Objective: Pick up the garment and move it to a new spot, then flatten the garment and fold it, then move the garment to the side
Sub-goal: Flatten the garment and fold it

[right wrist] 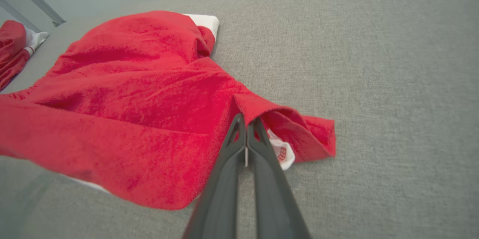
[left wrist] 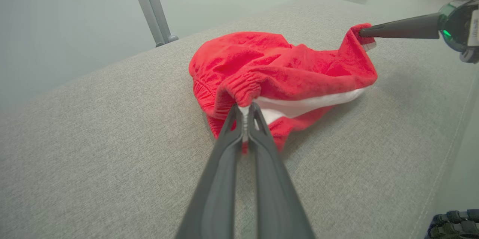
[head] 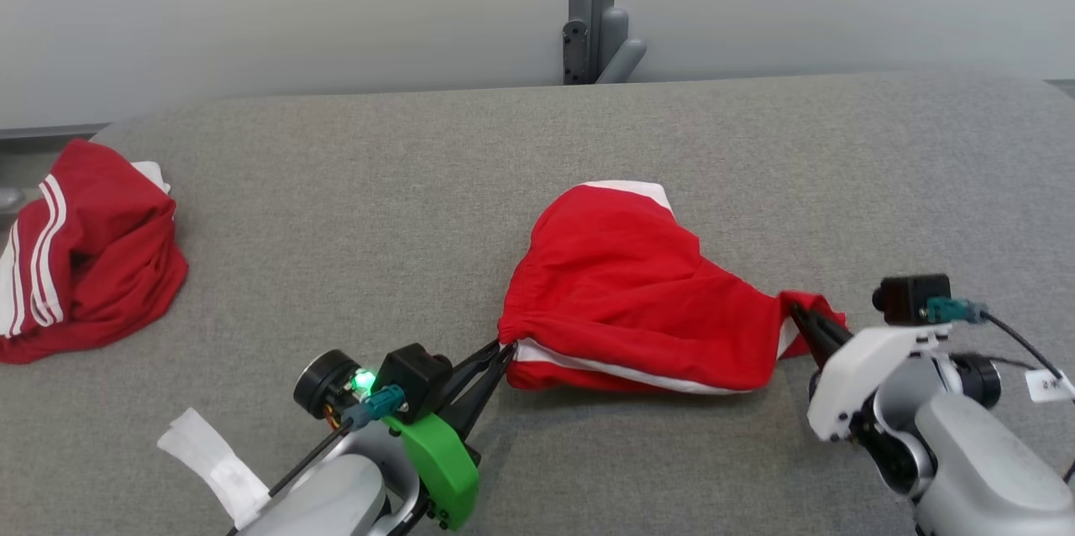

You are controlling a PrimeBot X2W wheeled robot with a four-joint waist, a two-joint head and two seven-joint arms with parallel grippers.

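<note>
The garment [head: 626,292] is a pair of bright red shorts with white trim, lying crumpled near the middle of the grey surface. My left gripper [head: 504,349] is shut on the garment's gathered waistband at its left end; the left wrist view has the fingertips pinching that elastic edge [left wrist: 246,109]. At the garment's right end my right gripper [head: 796,311] is shut on a red corner beside a white label [right wrist: 281,152]. The cloth [right wrist: 123,100] stretches between both grips, partly lifted off the surface.
A second red garment with white stripes [head: 80,254] lies bunched at the far left of the grey padded table [head: 336,208]. A grey post [head: 592,7] stands behind the table's back edge. White tape [head: 214,465] hangs from my left forearm.
</note>
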